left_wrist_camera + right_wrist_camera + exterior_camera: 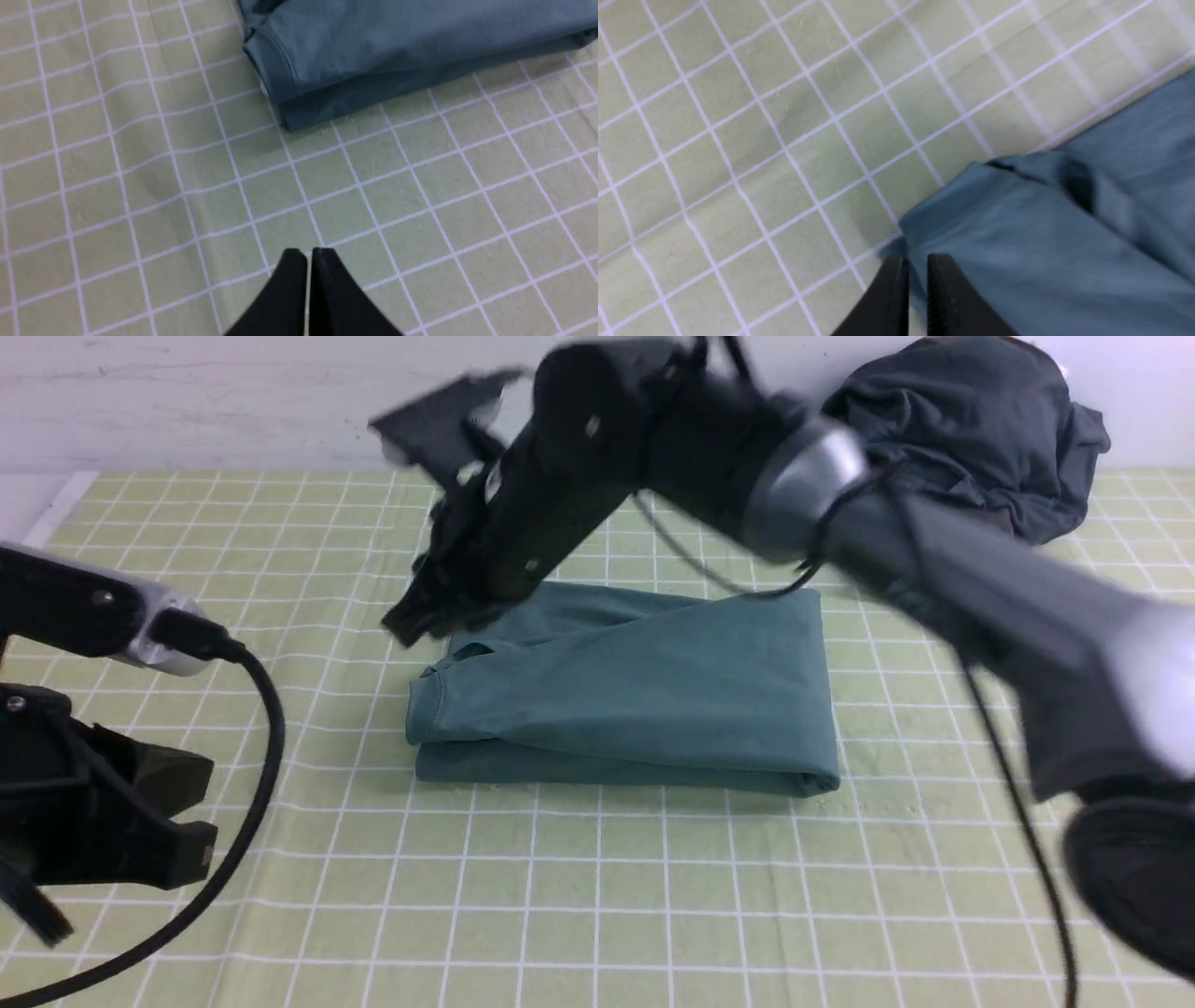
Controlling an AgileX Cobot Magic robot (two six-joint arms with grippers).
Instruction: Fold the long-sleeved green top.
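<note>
The green long-sleeved top [625, 691] lies folded into a flat rectangle in the middle of the checked cloth, its hemmed edge at the left end. It also shows in the left wrist view [373, 51] and the right wrist view [1064, 247]. My right gripper [411, 621] hangs blurred over the top's far left corner. Its jaws [916, 261] stand a narrow gap apart with nothing between them; cloth and table show through the gap. My left gripper [187, 845] is high at the near left, away from the top, and is shut and empty [306, 254].
A dark charcoal heap of clothes [980, 429] sits at the back right by the wall. The light green checked tablecloth [597, 896] covers the table. The right arm reaches across above the top's far edge. A black cable [266, 709] loops from the left arm.
</note>
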